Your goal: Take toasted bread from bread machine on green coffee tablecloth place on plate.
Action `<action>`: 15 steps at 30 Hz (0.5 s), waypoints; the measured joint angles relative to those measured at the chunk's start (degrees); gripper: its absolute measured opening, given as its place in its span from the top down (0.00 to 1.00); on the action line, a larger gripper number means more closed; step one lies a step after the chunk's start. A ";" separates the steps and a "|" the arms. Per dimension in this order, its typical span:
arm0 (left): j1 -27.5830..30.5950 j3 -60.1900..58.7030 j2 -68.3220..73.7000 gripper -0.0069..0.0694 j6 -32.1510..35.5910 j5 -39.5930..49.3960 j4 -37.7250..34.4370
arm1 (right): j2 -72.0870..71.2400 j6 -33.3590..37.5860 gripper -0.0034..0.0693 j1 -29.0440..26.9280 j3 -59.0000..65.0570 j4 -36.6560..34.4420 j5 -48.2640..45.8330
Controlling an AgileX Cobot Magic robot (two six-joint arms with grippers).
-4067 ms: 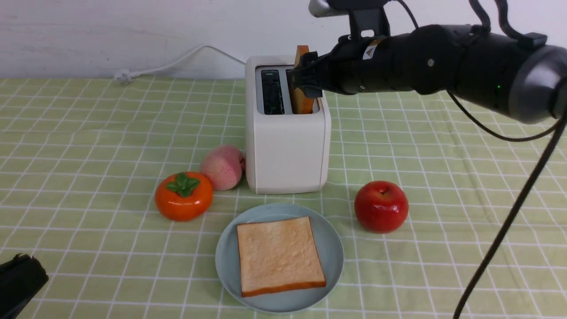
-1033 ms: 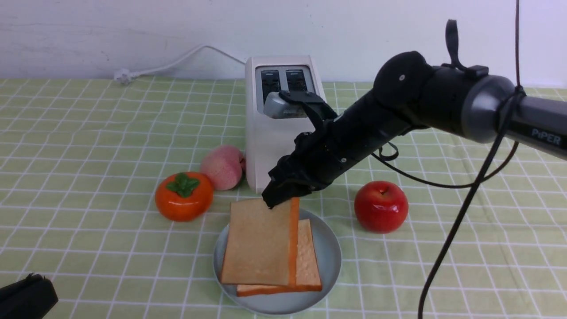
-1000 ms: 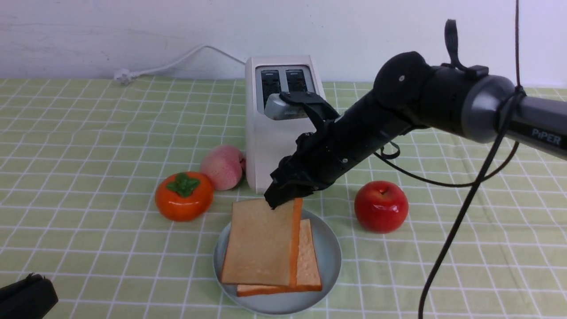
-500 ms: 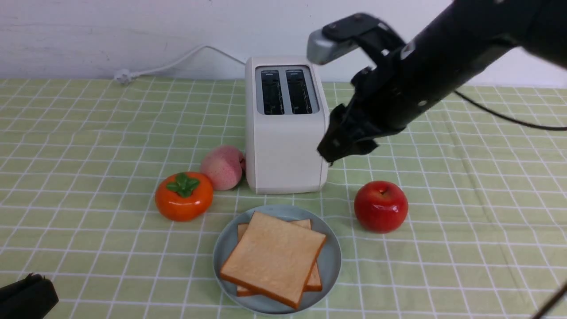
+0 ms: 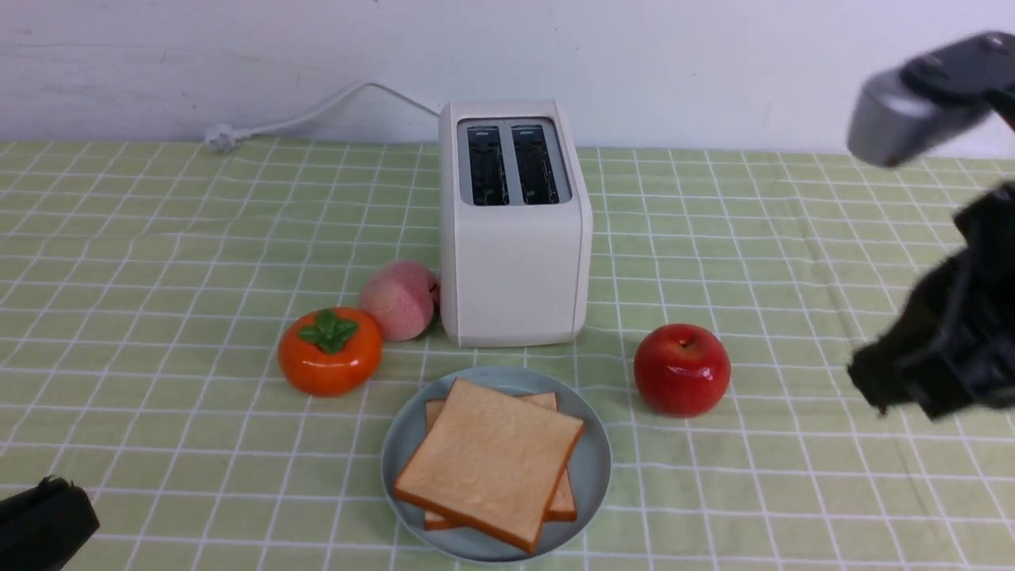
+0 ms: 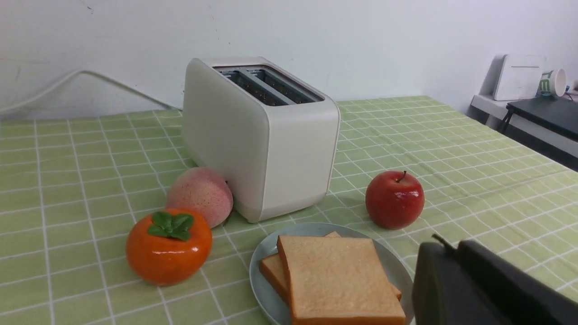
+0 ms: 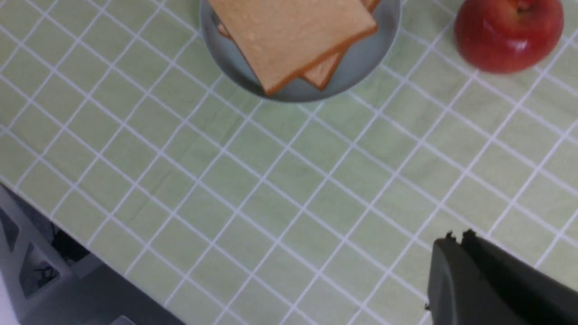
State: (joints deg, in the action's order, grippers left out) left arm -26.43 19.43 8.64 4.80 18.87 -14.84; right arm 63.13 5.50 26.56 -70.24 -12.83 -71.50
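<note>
Two slices of toasted bread (image 5: 492,460) lie stacked, the upper one turned, on the blue-grey plate (image 5: 593,476) in front of the cream bread machine (image 5: 511,262), whose two slots are empty. All stand on the green coffee tablecloth (image 5: 158,238). My right gripper (image 5: 880,388) is shut and empty, blurred, at the right edge, above the cloth right of the apple. My left gripper (image 5: 47,523) is shut and empty at the front left corner. The toast (image 6: 334,280) and plate (image 6: 266,253) show in the left wrist view, and the toast (image 7: 289,31) in the right wrist view.
A red apple (image 5: 682,369) stands right of the plate. An orange persimmon (image 5: 328,350) and a pink peach (image 5: 398,300) stand left of the toaster. The white power cord (image 5: 317,107) runs along the back wall. The table's front edge (image 7: 67,253) shows in the right wrist view.
My right gripper carried the second slice from the toaster to the plate, let it go on top of the first slice, then shut and drew back far to the right.
</note>
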 joint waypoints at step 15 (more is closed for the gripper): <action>0.00 0.00 0.00 0.93 0.00 1.55 -1.91 | -43.35 -9.73 0.92 0.00 35.23 0.35 17.12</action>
State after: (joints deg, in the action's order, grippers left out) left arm -26.43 19.43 8.64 4.80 20.43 -16.75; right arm 19.78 -4.23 26.56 -35.01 -12.48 -54.38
